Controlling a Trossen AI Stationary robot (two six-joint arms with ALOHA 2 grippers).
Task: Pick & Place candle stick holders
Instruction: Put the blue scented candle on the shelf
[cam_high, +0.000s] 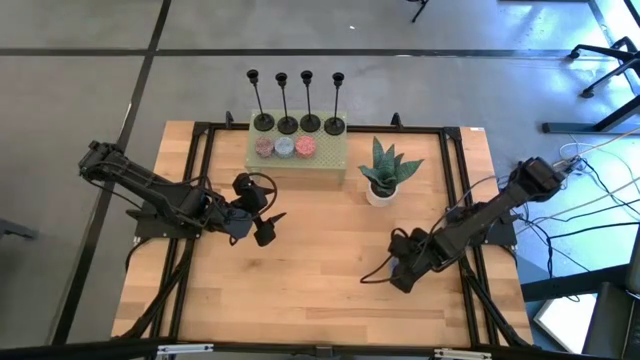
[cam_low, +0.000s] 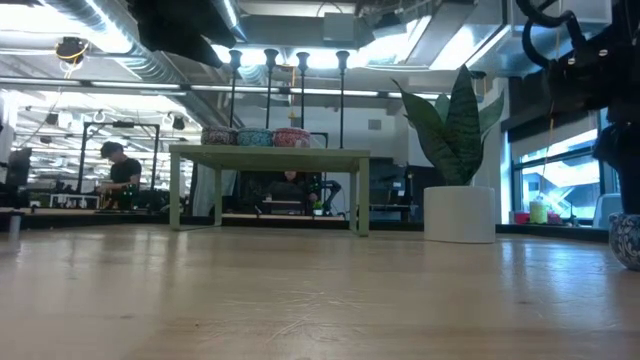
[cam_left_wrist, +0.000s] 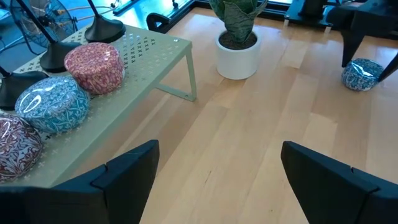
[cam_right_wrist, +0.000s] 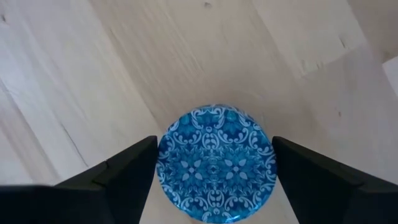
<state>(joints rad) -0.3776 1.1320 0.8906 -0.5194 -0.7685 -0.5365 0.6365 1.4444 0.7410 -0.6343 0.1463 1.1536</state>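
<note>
The four candle stick holders (cam_high: 297, 122) stand in a row along the far edge of a low green shelf (cam_high: 330, 165), round bases nearly touching, thin stems upright with the small cups on top. In front of them on the same shelf sit three round patterned tins (cam_high: 284, 147), a dark red one, a blue one and a pink one, so the holders are fenced on the near side. The shelf stands at the back edge of the wooden table (cam_high: 320, 290); the floor opens up right behind the holders. Just beside the shelf's right end stands a potted plant (cam_high: 384, 172) in a white pot.

The left gripper (cam_high: 262, 212) hangs over bare wood short of the shelf, its fingers (cam_left_wrist: 127, 171) spread wide apart with nothing between them. The holders lie ahead of these fingers and off to one side, beyond the tins; from its wrist view only their bases (cam_left_wrist: 104, 28) and parts of their stems show past the pink tin (cam_left_wrist: 93, 65). Open tabletop runs between the fingers and the shelf leg.

The right gripper (cam_high: 402, 275) points down at the table's near right part, well apart from the holders, with the plant between. Its fingers (cam_right_wrist: 121, 171) stand wide on either side of a blue patterned tin (cam_right_wrist: 214, 163); they seem not to touch it, though the view is tight. Bare planks lie all round it.
</note>
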